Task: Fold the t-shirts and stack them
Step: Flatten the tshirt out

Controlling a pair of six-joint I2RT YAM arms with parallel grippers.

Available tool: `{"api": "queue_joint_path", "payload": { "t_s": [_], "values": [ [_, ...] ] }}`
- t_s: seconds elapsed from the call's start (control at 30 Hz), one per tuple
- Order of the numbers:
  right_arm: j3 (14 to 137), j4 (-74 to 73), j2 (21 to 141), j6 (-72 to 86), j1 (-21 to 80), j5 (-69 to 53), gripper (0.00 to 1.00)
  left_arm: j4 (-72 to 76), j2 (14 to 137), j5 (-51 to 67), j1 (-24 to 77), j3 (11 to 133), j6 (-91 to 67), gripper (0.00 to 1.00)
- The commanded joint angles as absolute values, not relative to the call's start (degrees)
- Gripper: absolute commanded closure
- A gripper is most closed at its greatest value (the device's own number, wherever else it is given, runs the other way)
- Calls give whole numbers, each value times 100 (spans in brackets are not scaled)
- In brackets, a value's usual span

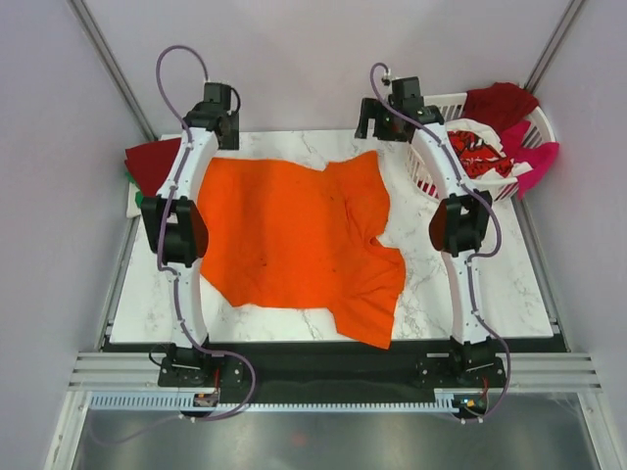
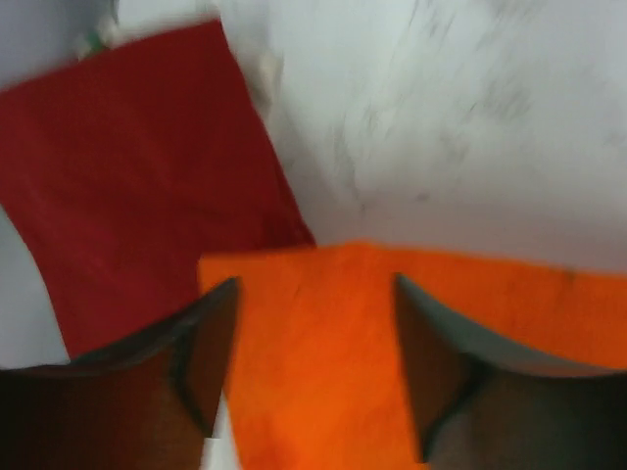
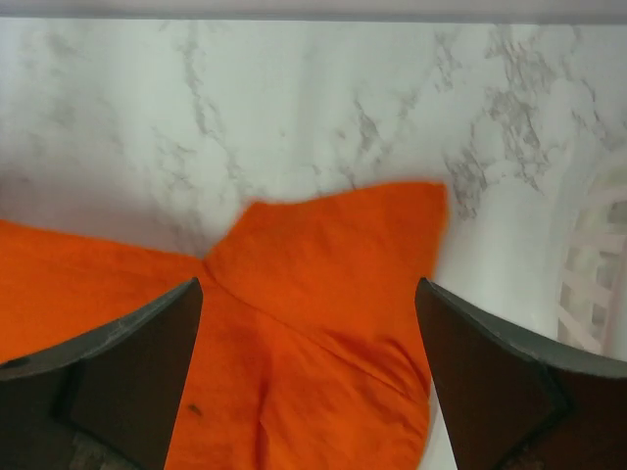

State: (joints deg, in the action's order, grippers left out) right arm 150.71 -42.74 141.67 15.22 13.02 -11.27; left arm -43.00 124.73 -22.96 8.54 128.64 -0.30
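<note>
The bright orange t-shirt [image 1: 294, 240] lies spread flat on the marble table [image 1: 490, 284], with one sleeve at the far right and one at the near right. My left gripper [image 1: 223, 125] is open and empty over the shirt's far left corner [image 2: 323, 362]. My right gripper [image 1: 384, 122] is open and empty over the far sleeve [image 3: 333, 255]. A folded dark red shirt [image 1: 152, 162] lies at the table's far left; it also shows in the left wrist view [image 2: 147, 176]. A sliver of green cloth [image 1: 130, 179] shows under it.
A white slatted laundry basket [image 1: 423, 171] stands at the far right, its rim in the right wrist view [image 3: 593, 294]. It holds a white shirt with red print [image 1: 475, 152], a dark red shirt [image 1: 500, 103] and a magenta one [image 1: 537, 159]. Grey walls close in on three sides.
</note>
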Motion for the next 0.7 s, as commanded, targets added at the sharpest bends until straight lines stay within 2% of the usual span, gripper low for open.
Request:
{"api": "queue_joint_path", "payload": {
  "t_s": [0.0,0.03,0.07,0.1,0.27,0.4,0.53,0.6,0.67],
  "values": [
    [14117,-4322,11968,1257,1538,-300,2,-5242,11790,-1653,624,12817,-1001,17],
    [12279,-3150,10944,1300,1564,-308,2,-5056,11603,-1496,624,12336,-985,12],
    [11678,-2790,10577,1344,1564,-290,2,-4923,11454,-1425,650,12174,-958,6],
    [11298,-2603,10321,1388,1564,-290,2,-4887,11304,-1415,729,12086,-897,4],
    [10645,-2970,9801,1687,1652,-745,2,-4896,10303,-1381,1002,11094,-870,4],
    [9172,-2533,9405,1889,1863,-861,2,-4878,9354,-1038,1011,9811,-1290,6],
    [8938,-2216,9850,2048,1916,-1089,3,-4379,8492,-355,1011,8109,-1652,7],
    [9148,-2171,10132,2039,1916,-1195,9,-4157,8201,-211,1020,7631,-1714,7],
    [9350,-2188,10633,1995,1916,-1266,32,-3999,8113,-194,1020,7121,-1784,8]
  ]
}}
